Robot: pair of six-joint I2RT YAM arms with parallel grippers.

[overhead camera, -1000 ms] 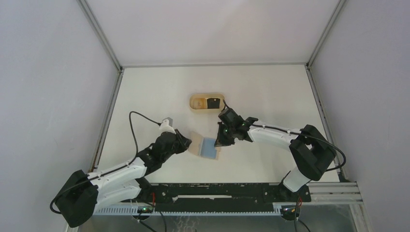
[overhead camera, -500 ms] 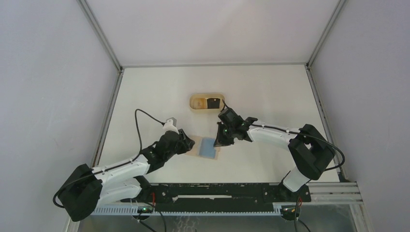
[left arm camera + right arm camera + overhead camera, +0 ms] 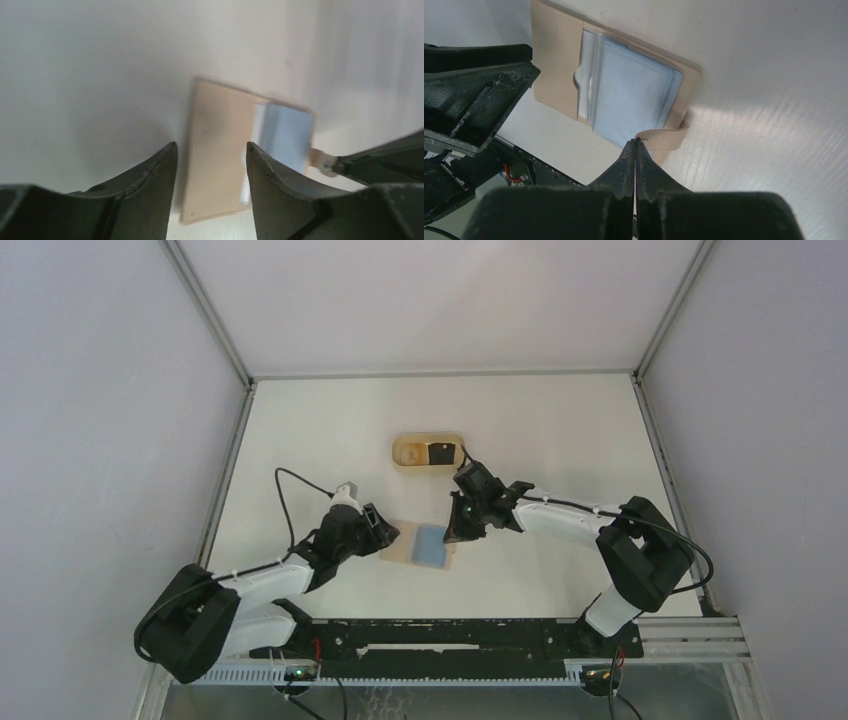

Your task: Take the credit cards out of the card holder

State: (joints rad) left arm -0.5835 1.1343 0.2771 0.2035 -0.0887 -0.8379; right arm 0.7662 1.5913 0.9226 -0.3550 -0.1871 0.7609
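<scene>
**Table** (image 3: 560,420): white, walled on three sides; both arms reach inward from the near edge.

**Card holder** (image 3: 400,543): tan wallet lying flat and opened out on the table, between the two grippers, near the middle and toward the near edge. The inner pocket has a curved cut-out in its edge. In the right wrist view the card holder (image 3: 555,65) runs across the upper left, and its strap (image 3: 672,137) curls out from the side nearest that gripper.

**Light blue card** (image 3: 634,92): partly inside the pocket of the card holder. Most of its face is exposed, and its edge reaches the strap side. From above it shows as a blue patch (image 3: 432,543) on the right half of the holder.

**Black card** (image 3: 440,454): lies in the oval tan tray (image 3: 403,452), well apart from the card holder and farther back on the table.

**Left gripper** (image 3: 211,146): fingers spread apart with nothing between them. It sits low over the table at the left edge of the card holder, whose tan flap (image 3: 220,150) fills the gap ahead. Contact cannot be told.

**Right gripper** (image 3: 636,141): fingers pressed together, tips at the strap beside the blue card's edge. It cannot be told whether the strap is pinched between them. From above it sits at the holder's right edge (image 3: 452,537).
</scene>
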